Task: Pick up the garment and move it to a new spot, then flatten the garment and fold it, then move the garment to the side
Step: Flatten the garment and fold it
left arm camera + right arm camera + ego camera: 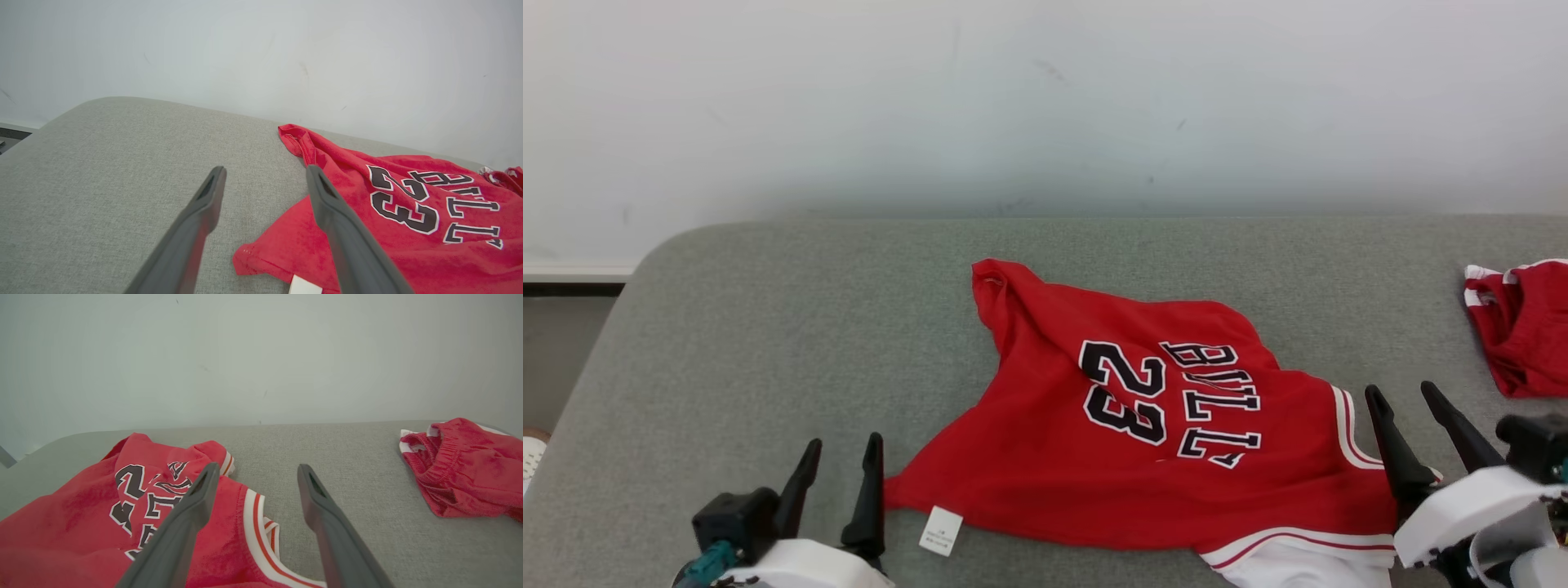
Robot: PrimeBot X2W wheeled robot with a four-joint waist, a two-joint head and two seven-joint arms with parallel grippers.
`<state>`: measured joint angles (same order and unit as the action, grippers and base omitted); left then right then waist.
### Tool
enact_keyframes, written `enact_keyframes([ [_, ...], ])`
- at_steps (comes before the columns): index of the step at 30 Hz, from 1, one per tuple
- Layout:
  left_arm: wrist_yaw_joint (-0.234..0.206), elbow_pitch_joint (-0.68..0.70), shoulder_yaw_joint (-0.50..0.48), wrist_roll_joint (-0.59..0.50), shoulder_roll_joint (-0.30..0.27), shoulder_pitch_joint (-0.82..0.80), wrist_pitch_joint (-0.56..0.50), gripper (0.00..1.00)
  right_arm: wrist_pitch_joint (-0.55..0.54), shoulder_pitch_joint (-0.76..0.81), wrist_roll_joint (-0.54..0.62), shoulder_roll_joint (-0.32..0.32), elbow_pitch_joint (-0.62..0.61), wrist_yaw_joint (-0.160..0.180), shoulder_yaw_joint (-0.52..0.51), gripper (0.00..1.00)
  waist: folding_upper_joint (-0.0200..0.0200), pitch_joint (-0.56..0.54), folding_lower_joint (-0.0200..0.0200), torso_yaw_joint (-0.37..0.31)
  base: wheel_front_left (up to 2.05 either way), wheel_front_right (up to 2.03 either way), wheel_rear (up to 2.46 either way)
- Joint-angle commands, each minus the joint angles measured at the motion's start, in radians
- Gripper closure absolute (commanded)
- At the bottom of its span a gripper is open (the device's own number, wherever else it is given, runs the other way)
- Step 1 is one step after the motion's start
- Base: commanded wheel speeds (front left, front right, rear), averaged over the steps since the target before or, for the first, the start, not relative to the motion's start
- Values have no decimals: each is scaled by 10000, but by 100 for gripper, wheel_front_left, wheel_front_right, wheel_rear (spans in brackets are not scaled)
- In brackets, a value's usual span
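A red jersey garment with "23" and white trim lies spread, a little rumpled, on the grey cushioned surface. Its white label sits at the near left corner. My left gripper stands open just left of that corner, holding nothing; in the left wrist view the left gripper hovers over the grey fabric beside the garment. My right gripper is open above the garment's striped right edge; the right wrist view has the right gripper over the white-and-red trim of the garment.
A second red piece with white trim lies crumpled at the right edge, also visible as red shorts. A pale wall rises behind the surface. The surface's rounded left edge drops to the floor.
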<state>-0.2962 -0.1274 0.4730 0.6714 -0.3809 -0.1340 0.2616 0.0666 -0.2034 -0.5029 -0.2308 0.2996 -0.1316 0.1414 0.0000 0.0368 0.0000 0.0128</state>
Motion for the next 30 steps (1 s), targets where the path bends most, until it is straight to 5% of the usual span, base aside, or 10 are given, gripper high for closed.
enact_keyframes([
  [1,169,24,-104,-249,144,56,37,0,-455,-504,-302,-188,315,21,189,0,0,152,0,176,0,0,0],
  [11,1200,-703,-497,-817,1070,-121,30,0,-3944,-1973,-1572,-888,2243,21,975,0,0,473,0,1145,0,0,0],
  [12,1258,-781,-540,-841,1135,-99,30,0,-4126,-1977,-1673,-919,2272,21,1011,15,0,449,0,1224,0,0,0],
  [13,1306,-850,-594,-870,1194,-71,30,0,-4233,-1950,-1762,-942,2267,21,1054,50,0,419,0,1292,0,0,0],
  [14,1377,-922,-623,-926,1264,-40,30,0,-4311,-1893,-1845,-994,2259,21,1067,66,0,380,0,1357,0,0,0],
  [15,1441,-992,-638,-973,1323,-15,29,0,-4372,-1818,-1943,-1032,2262,21,1083,100,0,338,0,1412,0,0,0],
  [30,2017,-1402,-1007,-1459,1792,-233,31,0,-3846,-3206,-1960,-1374,2711,21,727,100,0,809,0,2038,0,0,0],
])
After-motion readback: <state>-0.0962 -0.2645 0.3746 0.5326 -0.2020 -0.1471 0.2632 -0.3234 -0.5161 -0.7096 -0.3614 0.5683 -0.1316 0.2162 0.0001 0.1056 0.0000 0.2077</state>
